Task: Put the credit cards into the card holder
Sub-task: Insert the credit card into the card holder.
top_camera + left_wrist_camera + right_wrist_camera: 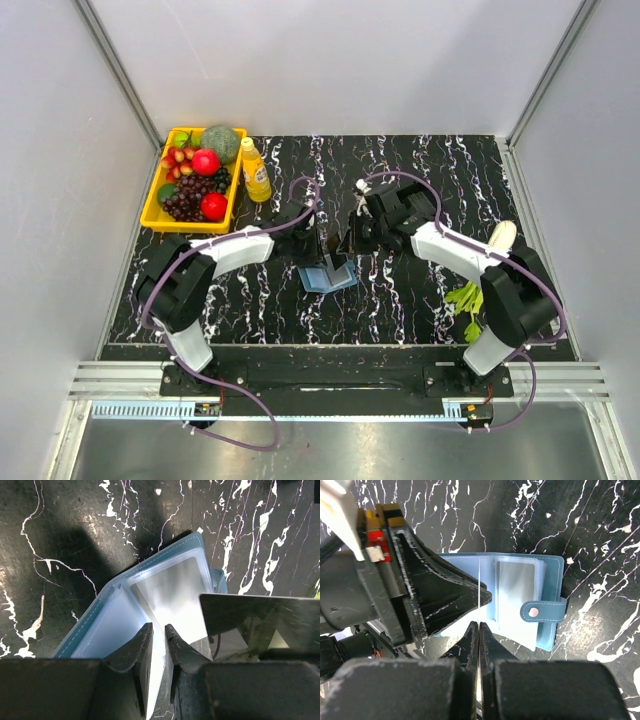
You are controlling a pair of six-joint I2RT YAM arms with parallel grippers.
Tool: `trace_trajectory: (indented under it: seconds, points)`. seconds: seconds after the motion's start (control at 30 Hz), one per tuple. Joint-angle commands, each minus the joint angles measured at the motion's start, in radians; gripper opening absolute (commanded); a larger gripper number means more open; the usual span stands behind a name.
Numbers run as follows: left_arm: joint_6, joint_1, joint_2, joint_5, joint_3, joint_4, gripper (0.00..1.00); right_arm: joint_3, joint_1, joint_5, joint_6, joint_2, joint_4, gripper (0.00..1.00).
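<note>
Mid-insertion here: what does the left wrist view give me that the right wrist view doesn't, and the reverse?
Left wrist only: the broad face of the thin grey glossy card, and the left hand pinching a clear sleeve of the open blue folding wallet. Right wrist only: the snap on the wallet's blue strap, and the right hand shut on that card, seen edge-on as a thin pale line. Both: the open wallet and its clear sleeves, lying on the black white-veined marble tabletop.
</note>
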Motion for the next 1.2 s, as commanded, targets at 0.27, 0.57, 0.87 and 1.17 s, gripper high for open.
trace_trajectory:
  seconds: [0.27, 0.57, 0.87, 1.17]
  points:
    - [-0.001, 0.007, -0.11, -0.096, -0.074, -0.041, 0.15, -0.035, 0.033, -0.062, 0.003, 0.087, 0.129, 0.0]
    - [-0.004, 0.013, -0.149, -0.099, -0.131, -0.03, 0.14, -0.036, 0.044, -0.089, 0.029, 0.159, 0.188, 0.0]
    - [-0.005, 0.039, -0.176, -0.117, -0.202, -0.023, 0.12, -0.059, 0.044, -0.077, 0.003, 0.208, 0.232, 0.0]
    - [-0.018, 0.041, -0.142, -0.117, -0.234, -0.004, 0.07, -0.168, 0.047, -0.059, -0.015, 0.202, 0.418, 0.0]
